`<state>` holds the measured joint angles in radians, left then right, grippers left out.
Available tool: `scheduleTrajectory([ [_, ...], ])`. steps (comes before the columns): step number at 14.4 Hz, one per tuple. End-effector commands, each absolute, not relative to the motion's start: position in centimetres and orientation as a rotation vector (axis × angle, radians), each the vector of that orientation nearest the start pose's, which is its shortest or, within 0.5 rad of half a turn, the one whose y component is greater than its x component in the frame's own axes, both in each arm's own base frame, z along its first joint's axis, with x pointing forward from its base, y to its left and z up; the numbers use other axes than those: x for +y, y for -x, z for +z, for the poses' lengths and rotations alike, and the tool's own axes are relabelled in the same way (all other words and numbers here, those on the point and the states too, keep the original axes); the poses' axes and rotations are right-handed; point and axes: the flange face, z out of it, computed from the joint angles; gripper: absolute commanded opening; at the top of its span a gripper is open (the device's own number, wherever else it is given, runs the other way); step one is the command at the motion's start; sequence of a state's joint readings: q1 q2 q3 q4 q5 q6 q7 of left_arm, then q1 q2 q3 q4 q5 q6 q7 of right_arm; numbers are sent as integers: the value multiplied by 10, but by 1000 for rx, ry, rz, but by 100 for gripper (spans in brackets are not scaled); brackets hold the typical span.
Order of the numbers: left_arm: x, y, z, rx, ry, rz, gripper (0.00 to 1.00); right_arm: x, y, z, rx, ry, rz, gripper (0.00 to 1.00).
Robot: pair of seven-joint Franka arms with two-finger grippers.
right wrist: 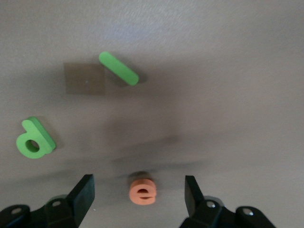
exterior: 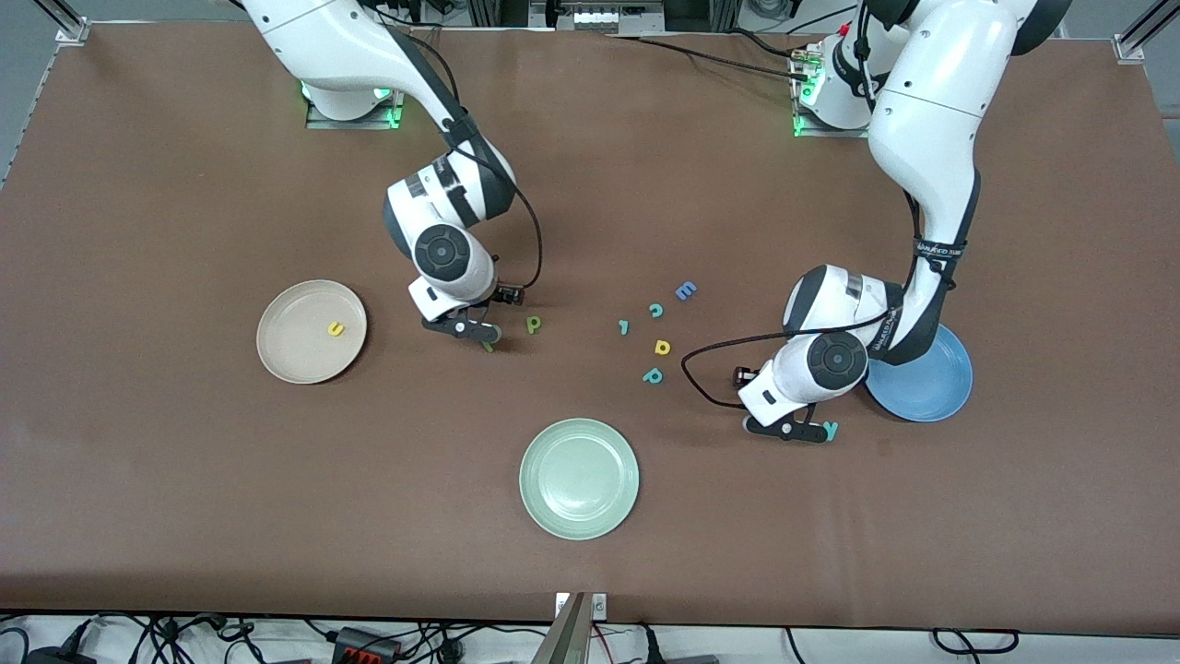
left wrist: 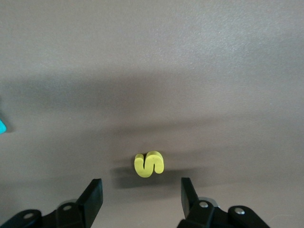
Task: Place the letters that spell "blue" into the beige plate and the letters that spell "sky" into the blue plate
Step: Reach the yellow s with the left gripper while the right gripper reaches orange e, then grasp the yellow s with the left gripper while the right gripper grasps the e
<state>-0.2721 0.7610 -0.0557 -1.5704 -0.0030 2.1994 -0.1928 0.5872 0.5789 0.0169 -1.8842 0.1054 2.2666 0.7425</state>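
Orange "e" [right wrist: 142, 191] sits on the table between the two black fingers [right wrist: 81, 195] of the right pincer [exterior: 463, 328], set toward the pincer's root — fingers apart, a gap on each side, touching nothing. Pincer low over the table, between the beige plate [exterior: 286, 364] and the green "b" [exterior: 533, 324]. In the right wrist view the thin green "l" [right wrist: 118, 68] lies slantwise, farther out from the fingertips; the "b" lies off to one side, flat. Judgement: straight descent and a squeeze should take the "e"; the other two are clear of the jaws.

Left pincer [exterior: 786, 430] — also parted, holding nothing. Yellow "s" [left wrist: 149, 164] lies just ahead of the fingertips [left wrist: 92, 192], roughly centred in the gap, not yet between the pads. Small push forward needed before closing, I judge. Teal "y" [exterior: 831, 429] rests on the table just beside this pincer, close to the blue plate [exterior: 931, 387], which the left arm partly covers.

Yellow "u" [exterior: 336, 328] already lies in the beige plate. Yellow "k" not made out.
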Motion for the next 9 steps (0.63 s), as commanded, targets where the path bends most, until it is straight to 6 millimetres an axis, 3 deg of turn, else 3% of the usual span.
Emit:
scheduleTrajectory([
  [1, -219, -651, 189, 174, 3157, 170, 75, 351, -499, 186, 428, 3156, 332, 67],
  [6, -214, -655, 182, 189, 3167, 128, 49, 353, -485, 176, 493, 3163, 356, 63],
  [9, -209, -661, 174, 228, 3178, 58, 47, 348, -478, 174, 500, 3167, 376, 61],
])
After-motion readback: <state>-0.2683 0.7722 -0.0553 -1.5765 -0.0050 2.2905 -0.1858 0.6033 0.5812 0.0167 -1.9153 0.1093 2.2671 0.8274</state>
